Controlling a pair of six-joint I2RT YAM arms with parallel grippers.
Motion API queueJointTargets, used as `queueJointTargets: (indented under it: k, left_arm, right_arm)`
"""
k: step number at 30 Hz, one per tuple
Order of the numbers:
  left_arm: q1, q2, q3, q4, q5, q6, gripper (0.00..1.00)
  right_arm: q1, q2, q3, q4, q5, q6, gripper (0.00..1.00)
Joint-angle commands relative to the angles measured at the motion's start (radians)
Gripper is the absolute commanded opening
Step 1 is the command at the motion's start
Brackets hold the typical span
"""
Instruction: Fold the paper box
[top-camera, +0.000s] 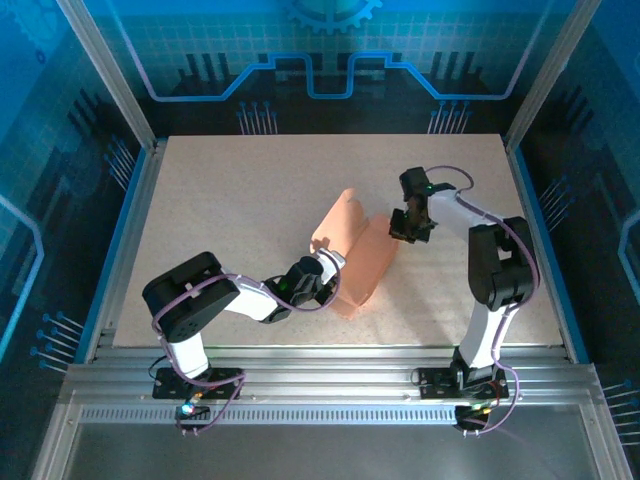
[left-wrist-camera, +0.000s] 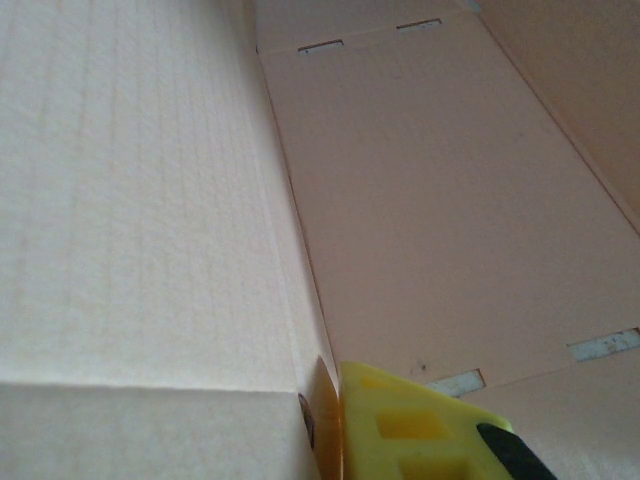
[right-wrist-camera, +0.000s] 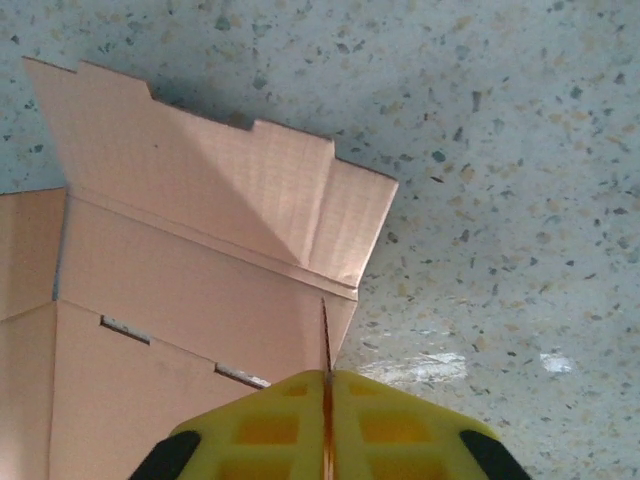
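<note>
The salmon-orange paper box (top-camera: 352, 252) lies partly raised in the middle of the table, one panel standing up. My left gripper (top-camera: 322, 276) holds its near-left side. In the left wrist view a cardboard wall (left-wrist-camera: 140, 200) is pinched against the yellow finger (left-wrist-camera: 420, 425), and the slotted panel (left-wrist-camera: 440, 190) stretches away beyond it. My right gripper (top-camera: 404, 229) grips the box's right edge. In the right wrist view the gripper (right-wrist-camera: 326, 378) is shut on a thin flap edge, with the creased flaps (right-wrist-camera: 220, 190) spread ahead of it.
The speckled table (top-camera: 240, 190) has open room at the left and back. Metal frame posts (top-camera: 110, 80) and blue walls bound it on three sides. An aluminium rail (top-camera: 330, 370) runs along the near edge by the arm bases.
</note>
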Motion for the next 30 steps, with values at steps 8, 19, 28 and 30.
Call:
queueJointTargets:
  k: [8,19,28,30]
  left_arm:
    - [0.0,-0.006,0.016,-0.064,0.01,0.032,0.15]
    - [0.031,-0.027,0.029,-0.109,0.043,-0.012,0.14]
    - [0.046,-0.023,0.034,-0.114,0.056,-0.02,0.14]
    - [0.047,-0.022,0.036,-0.116,0.064,-0.029,0.14]
  right_arm:
    - [0.109,0.01,-0.013,0.033,0.039,-0.317,0.03]
    - [0.219,0.022,-0.044,0.049,0.054,-0.715,0.04]
    - [0.243,-0.044,-0.137,0.091,0.0,-1.073,0.0]
    - [0.236,-0.061,-0.146,0.116,-0.011,-1.086,0.0]
